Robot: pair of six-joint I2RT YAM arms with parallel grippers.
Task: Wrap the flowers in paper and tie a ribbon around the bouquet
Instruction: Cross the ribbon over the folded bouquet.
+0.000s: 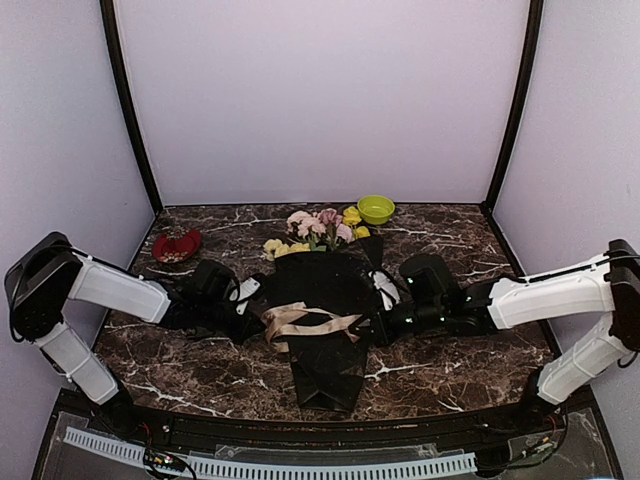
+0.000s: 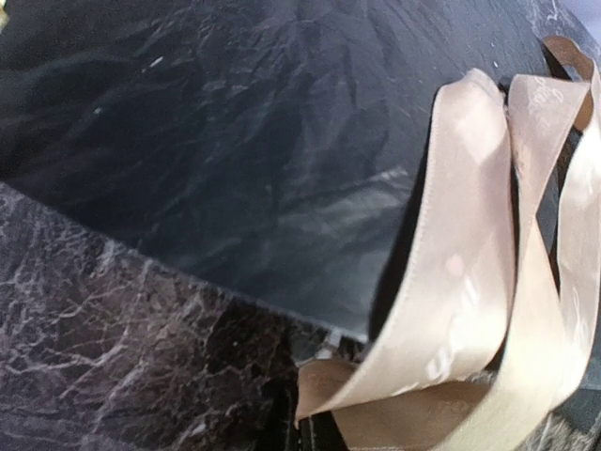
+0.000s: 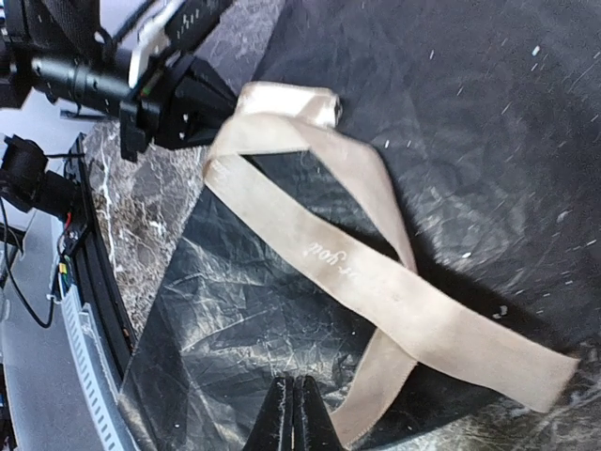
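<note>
The paper [image 1: 325, 290] is a black, crinkled sheet with a faint gloss that catches light along its creases. The ribbon [image 1: 305, 322] lying across it is smooth, satin-like beige cloth with a soft sheen and faint lettering on its face. Beneath the paper the tabletop [image 1: 450, 360] looks like dark polished marble veined in white; behind the paper the flowers [image 1: 318, 226] look soft and matt and the green bowl [image 1: 376, 209] smooth and slightly shiny, and to either side of it the left arm [image 1: 115, 288] and right arm [image 1: 550, 295] wear white shells like smooth plastic.
</note>
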